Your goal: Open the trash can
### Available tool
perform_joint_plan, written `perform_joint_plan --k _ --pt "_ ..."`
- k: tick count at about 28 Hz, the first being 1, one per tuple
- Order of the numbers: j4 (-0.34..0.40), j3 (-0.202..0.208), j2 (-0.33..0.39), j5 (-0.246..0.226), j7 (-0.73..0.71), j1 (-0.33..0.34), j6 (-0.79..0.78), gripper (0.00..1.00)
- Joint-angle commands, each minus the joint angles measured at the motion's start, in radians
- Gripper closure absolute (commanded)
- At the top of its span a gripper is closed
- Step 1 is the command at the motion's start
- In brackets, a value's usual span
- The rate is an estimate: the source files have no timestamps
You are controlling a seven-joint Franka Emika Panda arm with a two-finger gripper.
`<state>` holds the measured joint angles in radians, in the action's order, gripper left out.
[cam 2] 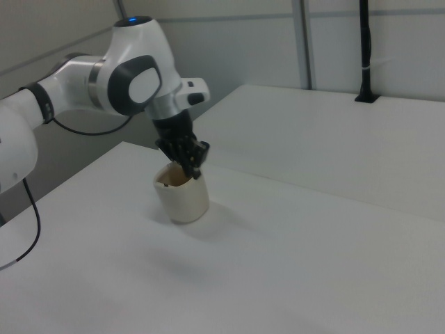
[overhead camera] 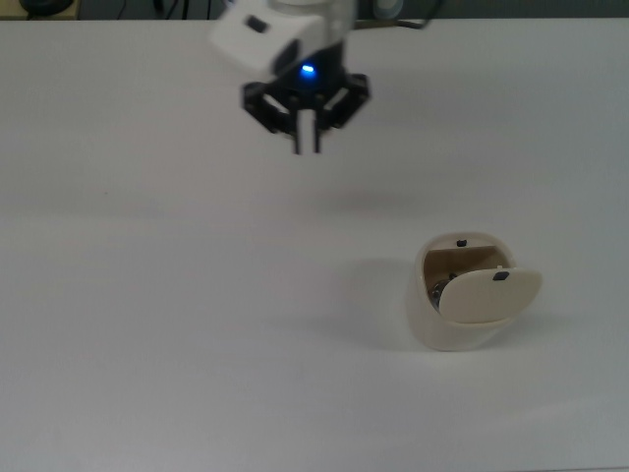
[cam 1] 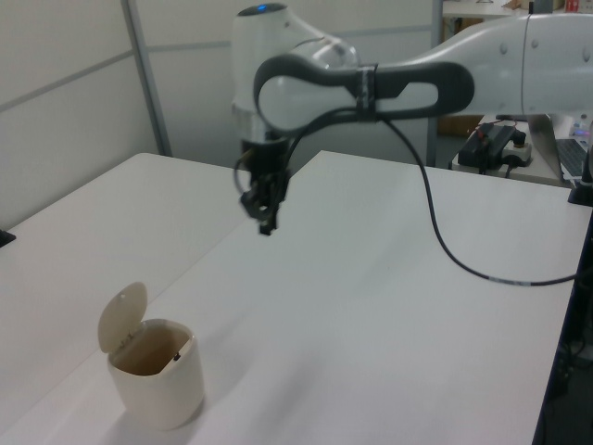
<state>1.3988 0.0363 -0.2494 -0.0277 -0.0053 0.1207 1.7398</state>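
Note:
The trash can (overhead camera: 454, 332) is a small cream-white bin on the white table (overhead camera: 147, 295), at the top view's lower right. Its beige lid (overhead camera: 488, 295) stands swung up, and the inside is open to view. In the left view the trash can (cam 1: 159, 375) sits at the lower left with its lid (cam 1: 123, 315) raised at the back. My gripper (overhead camera: 307, 146) hangs in the air, well away to the top view's upper left of the can, slightly open and holding nothing. The left view shows the gripper (cam 1: 265, 225) high above the table. In the right view the gripper (cam 2: 191, 169) overlaps the trash can's (cam 2: 183, 200) rim.
A black cable (cam 1: 445, 250) hangs from the arm over the table in the left view. A black post (cam 2: 365, 52) stands at the table's far edge in the right view. Dark equipment (cam 1: 496, 148) sits behind the table.

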Motion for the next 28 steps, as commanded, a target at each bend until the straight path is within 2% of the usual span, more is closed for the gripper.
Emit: perform_joint_plan --k 1,3,7,16,21,28 --pt "-0.001 0.04 0.022 -0.009 -0.146 -0.05 -0.098 0.24" --pt "-0.001 0.054 0.022 -0.006 -0.163 -0.056 -0.112 0.0" --pt "-0.001 0.077 0.021 0.021 -0.212 -0.056 -0.114 0.0" --pt "0.002 0.076 0.015 0.026 -0.212 -0.058 -0.111 0.0" --pt "0.0 0.083 0.018 0.045 -0.212 -0.058 -0.112 0.0" --pt "-0.001 0.105 0.041 0.046 -0.209 -0.058 -0.124 0.0"
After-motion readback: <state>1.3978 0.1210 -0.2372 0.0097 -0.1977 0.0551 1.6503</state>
